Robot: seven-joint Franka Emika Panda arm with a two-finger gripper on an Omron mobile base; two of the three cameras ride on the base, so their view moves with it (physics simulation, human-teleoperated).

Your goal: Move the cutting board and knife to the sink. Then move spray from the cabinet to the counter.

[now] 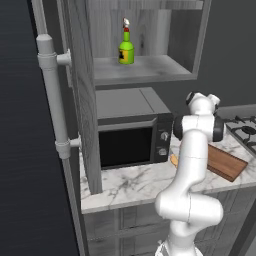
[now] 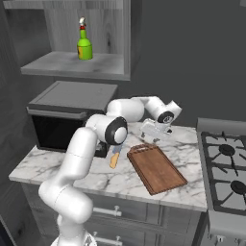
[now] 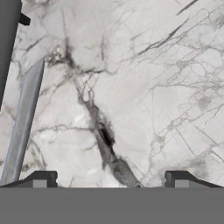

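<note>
The reddish-brown cutting board (image 2: 156,169) (image 1: 227,163) lies flat on the marble counter (image 2: 62,166), between the microwave and the stove. To its left lies the knife (image 2: 115,158) (image 1: 173,160), orange-handled, its grey blade (image 3: 24,118) along the left of the hand view. My gripper (image 2: 154,133) (image 3: 111,179) hangs open over bare marble just behind the board's handle end, with nothing between its fingertips (image 3: 43,178). The green spray (image 1: 126,50) (image 2: 84,45) stands upright on the shelf of the grey cabinet (image 1: 145,70). The sink is out of view.
A black microwave (image 1: 132,142) (image 2: 67,120) sits under the cabinet niche, left of the knife. The stove (image 2: 226,163) (image 1: 245,127) with black grates borders the board on the right. A dark fridge with a long grey handle (image 1: 52,95) stands at far left.
</note>
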